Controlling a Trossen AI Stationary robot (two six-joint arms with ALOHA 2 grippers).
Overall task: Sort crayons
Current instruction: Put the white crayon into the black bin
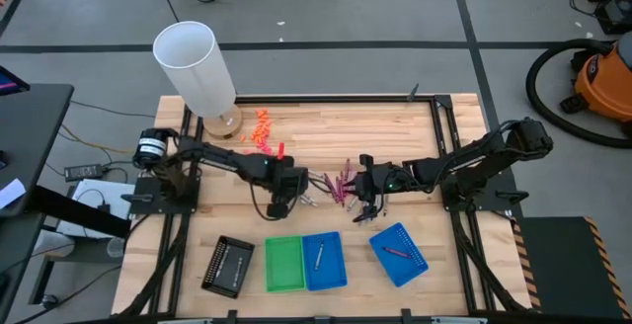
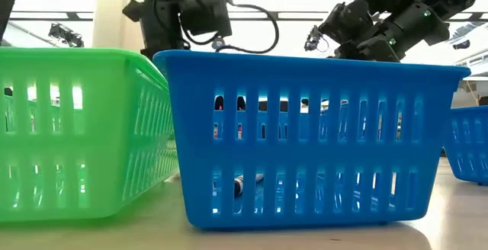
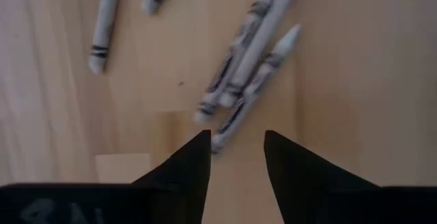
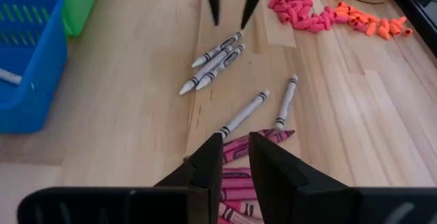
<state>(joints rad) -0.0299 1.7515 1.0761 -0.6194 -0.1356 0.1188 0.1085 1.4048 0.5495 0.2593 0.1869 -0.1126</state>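
Three silver-grey crayons (image 3: 249,67) lie side by side on the wooden table, and more silver ones (image 3: 106,26) lie apart from them. My left gripper (image 3: 235,142) hangs open just above the near ends of the three, pointing down; it also shows in the right wrist view (image 4: 229,5) over the same crayons (image 4: 215,60). My right gripper (image 4: 235,149) stands over a heap of magenta-pink crayons (image 4: 235,179) with a narrow gap between its fingers. In the high view the left gripper (image 1: 283,203) and right gripper (image 1: 367,203) flank the crayons (image 1: 341,181).
At the near edge stand a black tray (image 1: 227,265), a green tray (image 1: 283,263), a blue tray (image 1: 336,265) holding one crayon (image 1: 319,255), and a second blue tray (image 1: 410,260) holding another crayon. Orange bits (image 4: 369,22) and pink bits (image 4: 300,12) lie beside a white cylinder (image 1: 197,67) at the far left.
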